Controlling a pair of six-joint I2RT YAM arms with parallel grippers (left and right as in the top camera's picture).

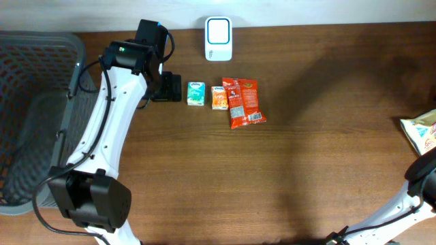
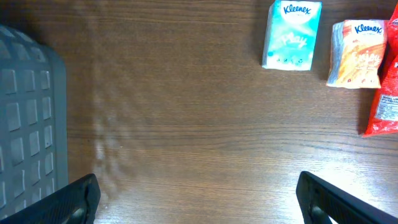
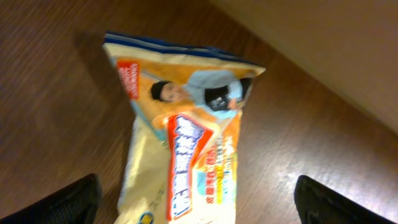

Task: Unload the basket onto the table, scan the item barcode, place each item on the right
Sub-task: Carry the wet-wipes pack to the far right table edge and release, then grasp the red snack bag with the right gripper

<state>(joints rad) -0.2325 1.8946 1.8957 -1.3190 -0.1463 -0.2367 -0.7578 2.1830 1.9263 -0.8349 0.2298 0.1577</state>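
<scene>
One scan looks done: left fingers (image 2: 74, 202) gape empty beside the packs (image 2: 292, 34) near the scanner (image 1: 218, 39), while right fingers (image 3: 68, 202) spread empty over the yellow bag (image 3: 180, 149) far to its right.

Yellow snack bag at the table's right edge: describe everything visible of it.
The snack bag is glossy plastic, pale yellow and orange, with a blue strip along its top seam, a red label and a printed figure. It lies flat and askew on the brown wooden table, cut off by the overhead view's right edge. The right gripper hangs open over it, seemingly not touching.
</scene>
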